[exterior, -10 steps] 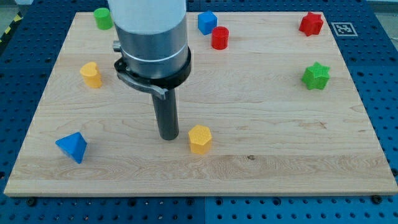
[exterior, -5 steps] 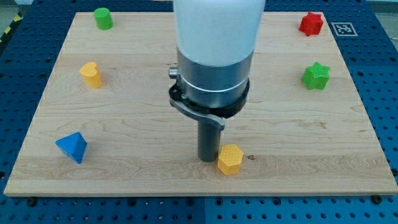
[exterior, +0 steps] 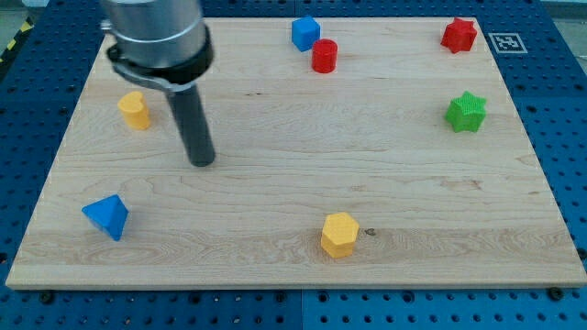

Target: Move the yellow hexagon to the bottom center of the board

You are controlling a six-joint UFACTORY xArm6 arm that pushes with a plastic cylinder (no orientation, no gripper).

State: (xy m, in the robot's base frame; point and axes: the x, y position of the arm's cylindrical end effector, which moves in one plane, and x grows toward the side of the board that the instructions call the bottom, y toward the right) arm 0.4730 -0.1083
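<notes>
One yellow hexagon (exterior: 338,235) is seen on the wooden board (exterior: 385,165), close to the near edge and about midway across it. My tip (exterior: 202,162) is set down well apart from it, far off to the left and farther back, between a yellow block (exterior: 134,110) and the board's middle. No claw is fitted; only a plain rod is shown, touching no block.

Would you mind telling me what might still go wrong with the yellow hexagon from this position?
The yellow hexagon already sits near the board's bottom edge, so a further downward push might slide it off. My tip stands far away at upper left, beside the other yellow block; a careless sweep could knock that one.
</notes>
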